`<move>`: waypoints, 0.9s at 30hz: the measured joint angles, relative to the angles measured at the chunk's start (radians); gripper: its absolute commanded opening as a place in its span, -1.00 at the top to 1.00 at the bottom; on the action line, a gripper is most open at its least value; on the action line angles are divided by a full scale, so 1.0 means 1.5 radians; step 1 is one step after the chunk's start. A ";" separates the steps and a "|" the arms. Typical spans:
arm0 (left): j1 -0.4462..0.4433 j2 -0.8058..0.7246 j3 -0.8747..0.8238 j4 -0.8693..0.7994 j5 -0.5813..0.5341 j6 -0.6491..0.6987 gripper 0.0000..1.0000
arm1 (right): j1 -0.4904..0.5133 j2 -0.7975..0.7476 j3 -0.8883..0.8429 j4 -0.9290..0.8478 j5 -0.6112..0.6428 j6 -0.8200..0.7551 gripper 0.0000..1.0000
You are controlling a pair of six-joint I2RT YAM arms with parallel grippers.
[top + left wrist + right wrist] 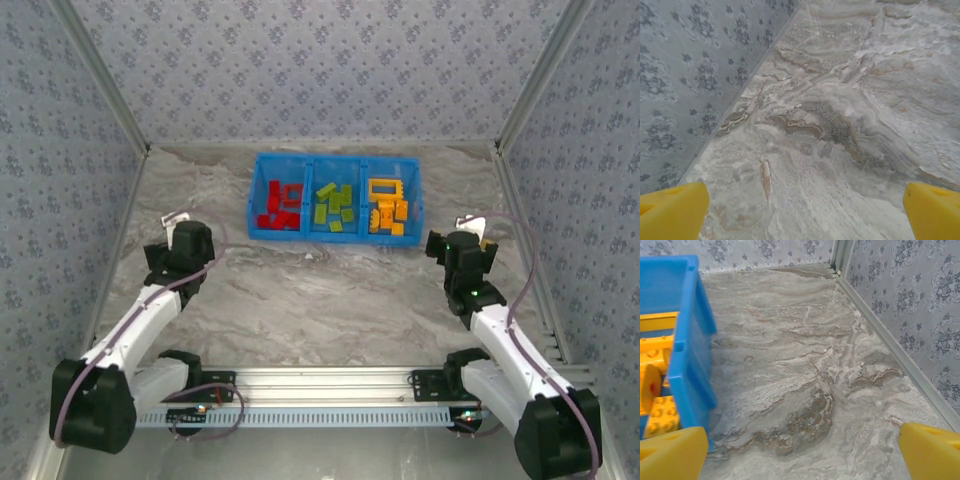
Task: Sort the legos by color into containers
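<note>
The blue tray (335, 237) stands at the back middle of the table, with three compartments. Red legos (280, 212) lie in its left compartment, green legos (333, 207) in the middle one and orange legos (388, 213) in the right one. My left gripper (185, 235) hovers left of the tray, apart from it. Its yellow fingers (675, 210) stand wide open over bare marble, nothing between them (805, 212). My right gripper (462, 242) is just right of the tray, open and empty (801, 452). The tray's right wall (690, 340) and orange legos (657, 410) show at its left.
Patterned walls enclose the marble table (320, 300) on the left, right and back. A metal edge strip (900, 360) runs along the right wall near my right gripper. A metal rail (320, 385) with both arm bases lies at the near edge.
</note>
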 measured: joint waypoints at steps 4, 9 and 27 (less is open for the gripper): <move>0.034 0.075 -0.036 0.145 0.062 0.050 -0.99 | -0.039 0.055 -0.044 0.096 -0.021 -0.017 -1.00; 0.060 0.189 -0.073 0.309 0.134 0.093 -0.99 | -0.094 0.140 -0.090 0.218 -0.077 -0.026 -1.00; 0.097 0.317 -0.150 0.626 0.244 0.108 -0.99 | -0.157 0.388 -0.114 0.581 -0.253 -0.066 -1.00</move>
